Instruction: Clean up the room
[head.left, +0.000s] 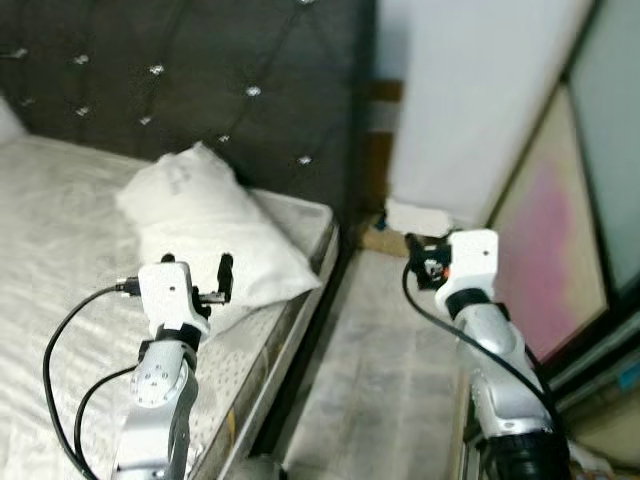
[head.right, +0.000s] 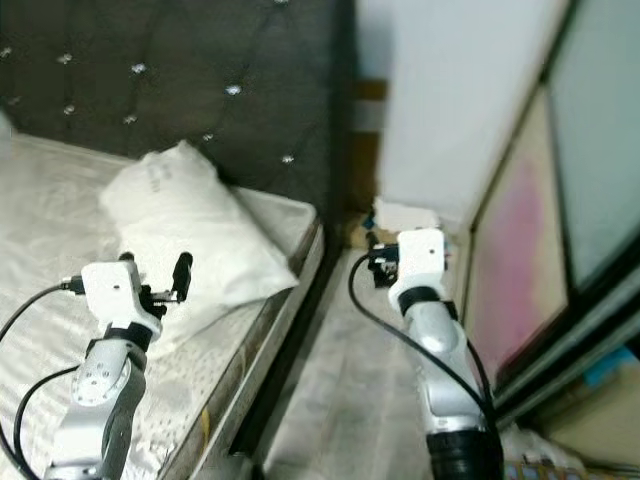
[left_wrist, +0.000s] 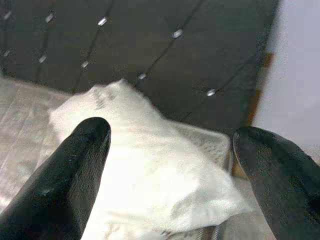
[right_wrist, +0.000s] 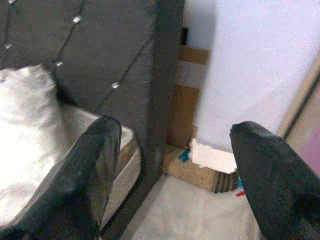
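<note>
white pillow (head.left: 210, 225) lies just beyond the released left gripper (head.left: 196, 268), stretching far-left to near-right; right gripper (right_wrist: 170, 165), also released, hovers farther right.

Pillow (head.left: 215, 225): white, plump, slightly crumpled; lies tilted at mattress (head.left: 60, 250) corner, one end touching dark tufted headboard (head.left: 200, 70).

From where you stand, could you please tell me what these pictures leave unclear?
- Small items on the floor by the wall: blurred in the right wrist view, partly behind the right tool.
- Pillow's lower edge: behind the left tool, eye views.
- Bed: cut off by the frame's edge.
</note>
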